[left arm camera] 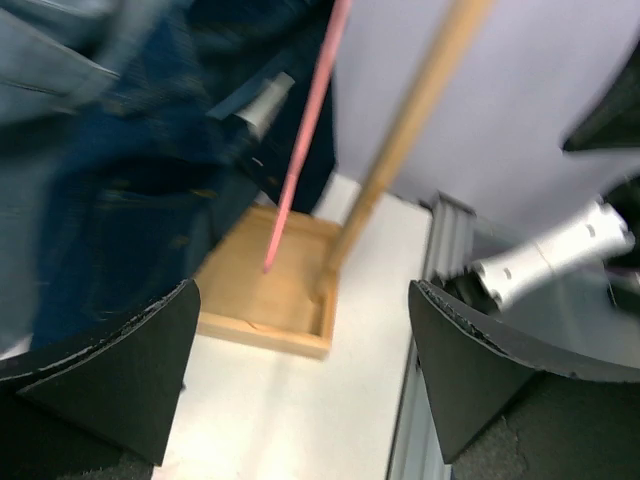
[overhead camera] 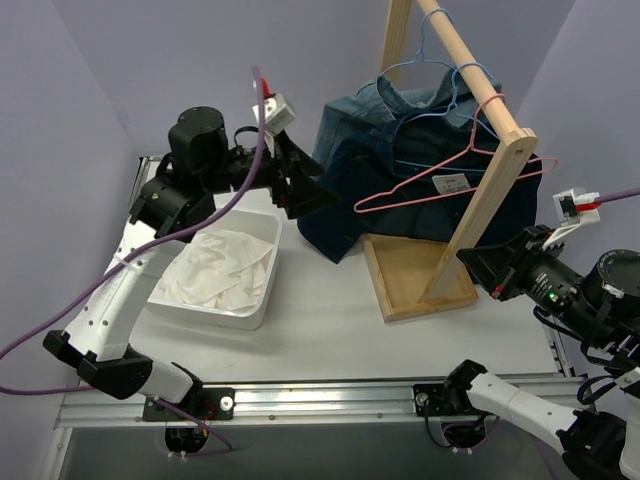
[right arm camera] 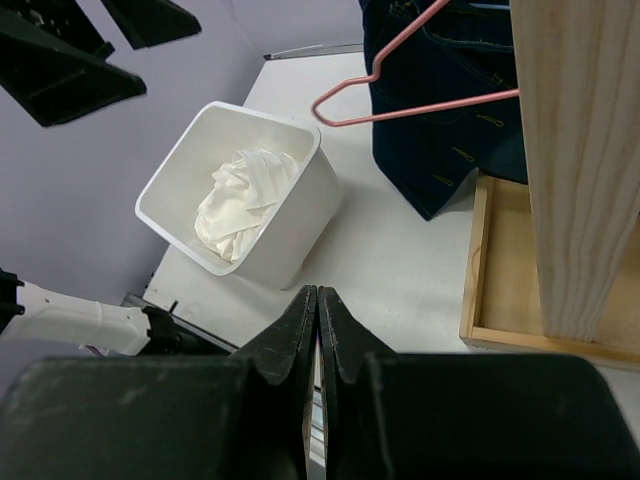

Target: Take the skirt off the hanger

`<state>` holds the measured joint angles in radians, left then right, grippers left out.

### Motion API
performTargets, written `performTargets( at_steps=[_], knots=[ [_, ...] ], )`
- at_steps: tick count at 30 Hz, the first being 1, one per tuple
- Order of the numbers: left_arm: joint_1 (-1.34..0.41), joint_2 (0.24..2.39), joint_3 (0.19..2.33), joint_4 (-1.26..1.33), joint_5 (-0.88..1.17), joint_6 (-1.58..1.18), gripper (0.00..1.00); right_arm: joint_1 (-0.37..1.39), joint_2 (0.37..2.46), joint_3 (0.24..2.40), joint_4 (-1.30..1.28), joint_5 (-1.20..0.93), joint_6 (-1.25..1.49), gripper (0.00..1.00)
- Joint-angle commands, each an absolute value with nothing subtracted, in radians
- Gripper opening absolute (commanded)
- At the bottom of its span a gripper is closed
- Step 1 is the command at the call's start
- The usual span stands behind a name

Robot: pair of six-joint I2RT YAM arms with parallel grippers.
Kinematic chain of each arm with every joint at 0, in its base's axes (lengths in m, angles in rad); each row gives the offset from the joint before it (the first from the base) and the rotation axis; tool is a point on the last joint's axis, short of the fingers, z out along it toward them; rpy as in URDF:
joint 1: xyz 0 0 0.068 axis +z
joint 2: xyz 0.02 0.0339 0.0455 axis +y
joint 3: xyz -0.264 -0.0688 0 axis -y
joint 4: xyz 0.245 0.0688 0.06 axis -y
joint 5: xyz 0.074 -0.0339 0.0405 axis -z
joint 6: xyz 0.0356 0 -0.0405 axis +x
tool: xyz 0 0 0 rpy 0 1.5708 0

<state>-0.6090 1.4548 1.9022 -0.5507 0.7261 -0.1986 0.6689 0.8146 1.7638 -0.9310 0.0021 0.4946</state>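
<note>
The white skirt point(overhead camera: 225, 268) lies crumpled in a white bin point(overhead camera: 263, 305) at the left; it also shows in the right wrist view point(right arm camera: 240, 200). The pink-red hanger point(overhead camera: 420, 185) hangs bare on the wooden rail point(overhead camera: 480, 65), in front of dark-blue denim; it also shows in the right wrist view point(right arm camera: 400, 112) and in the left wrist view point(left arm camera: 305, 130). My left gripper point(overhead camera: 305, 185) is open and empty, raised between the bin and the denim, close to the hanger's left tip. My right gripper point(overhead camera: 475, 268) is shut and empty, right of the rack's post.
A dark-blue denim garment point(overhead camera: 400, 205) and a light-blue denim shirt point(overhead camera: 400, 105) hang on light-blue wire hangers point(overhead camera: 440, 70). The rack's slanted post point(overhead camera: 480, 215) stands in a wooden tray base point(overhead camera: 405, 280). Purple walls close in on both sides.
</note>
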Motion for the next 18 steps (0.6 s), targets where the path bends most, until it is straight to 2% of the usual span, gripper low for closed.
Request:
performTargets(
  at_steps=[1,5,6,10,18],
  knots=[
    [-0.479,1.41,1.902,-0.412,0.683,-0.264,0.94,0.673,0.842,1.786,-0.894,0.018,0.497,0.0],
    [-0.401,1.417,1.76,-0.108,0.686,-0.485,0.94,0.673,0.845,1.779,-0.887,0.011,0.5,0.0],
    [-0.396,1.42,1.725,0.078,0.683,-0.524,0.94,0.673,0.845,1.778,-0.884,0.011,0.5,0.0],
    [-0.374,1.541,1.661,0.404,0.745,-0.731,0.94,0.675,0.842,1.775,-0.873,0.011,0.511,0.0],
    [-0.384,1.765,1.813,0.35,0.739,-0.672,0.95,0.672,0.834,1.786,-0.896,0.011,0.523,0.0]
  ],
)
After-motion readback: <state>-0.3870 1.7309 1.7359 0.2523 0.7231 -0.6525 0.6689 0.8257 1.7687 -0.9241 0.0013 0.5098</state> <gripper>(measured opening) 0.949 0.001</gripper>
